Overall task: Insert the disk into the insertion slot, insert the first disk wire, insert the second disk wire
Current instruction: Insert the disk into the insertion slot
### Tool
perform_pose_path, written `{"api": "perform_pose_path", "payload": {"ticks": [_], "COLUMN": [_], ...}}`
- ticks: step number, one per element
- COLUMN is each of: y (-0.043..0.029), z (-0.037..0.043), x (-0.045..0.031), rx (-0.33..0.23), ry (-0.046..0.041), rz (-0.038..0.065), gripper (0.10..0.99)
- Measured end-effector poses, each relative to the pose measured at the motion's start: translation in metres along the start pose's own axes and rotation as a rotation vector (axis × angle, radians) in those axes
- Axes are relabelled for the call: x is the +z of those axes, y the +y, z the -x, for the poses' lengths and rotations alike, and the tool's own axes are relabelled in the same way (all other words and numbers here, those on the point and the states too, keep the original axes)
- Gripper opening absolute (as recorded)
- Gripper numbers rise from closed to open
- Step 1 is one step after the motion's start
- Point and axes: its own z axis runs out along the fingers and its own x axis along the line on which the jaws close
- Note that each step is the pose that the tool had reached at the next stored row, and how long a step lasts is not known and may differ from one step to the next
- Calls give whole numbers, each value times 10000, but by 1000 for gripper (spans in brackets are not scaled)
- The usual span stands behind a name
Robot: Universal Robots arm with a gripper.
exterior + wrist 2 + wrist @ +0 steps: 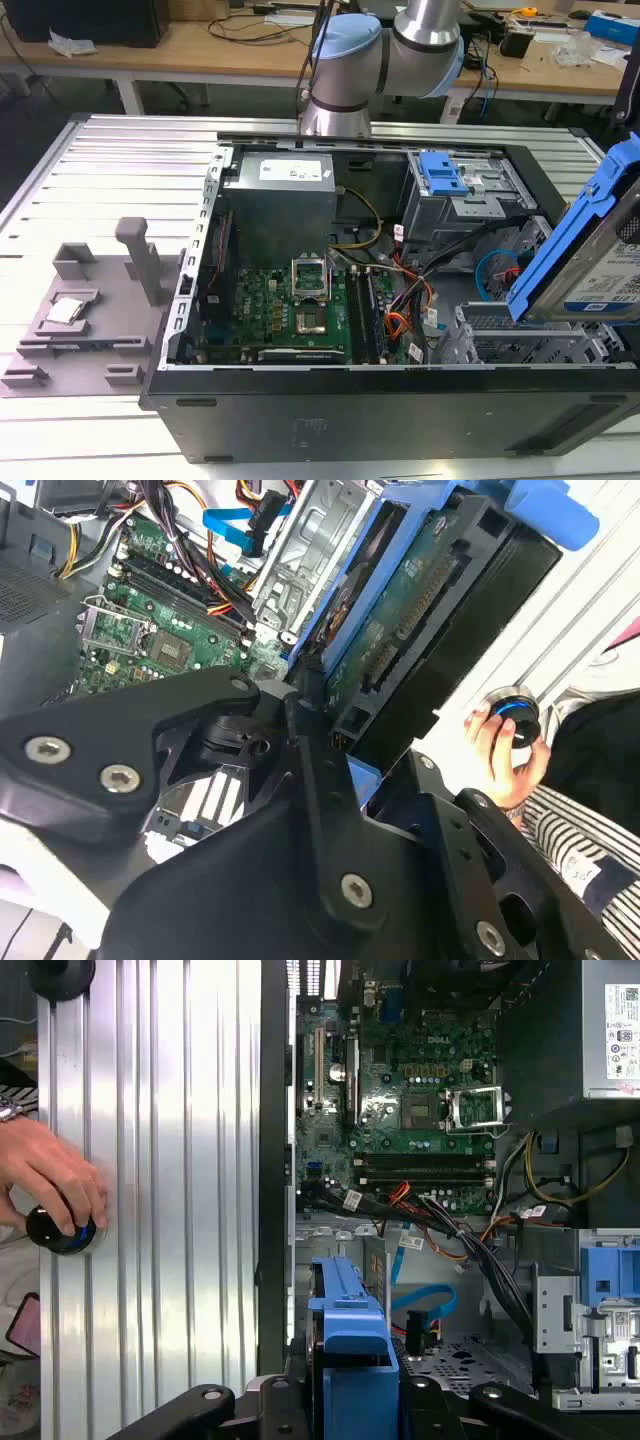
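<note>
The claw [350, 1398] clasps one disk [606, 268] (tilted) above one insertion slot [520, 346].

- disk [590, 250], exterior view: far end cut by the picture's edge; label seen only in part
- gripper [347, 1405], clamped on the disk in the first wrist view: body cut off by the edge; its contact with the blue frame lost in shadow
- insertion slot [500, 345], just below the disk: the end under the disk is hidden
- wires [410, 300], beyond the insertion slot from the disk: tangled; disk wires not told apart
- hand [50, 1185], well apart from the disk: wrist cut off; covers a round black-and-blue object [62, 1232], kind unclear
</note>
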Motion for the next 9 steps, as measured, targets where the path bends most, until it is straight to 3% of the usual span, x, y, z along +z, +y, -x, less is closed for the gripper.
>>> {"api": "perform_pose_path", "payload": {"ticks": [9], "y": [2], "z": [0], "x": [25], "rx": [-1], "ry": [-32], "rz": [1], "gripper": [365]}}
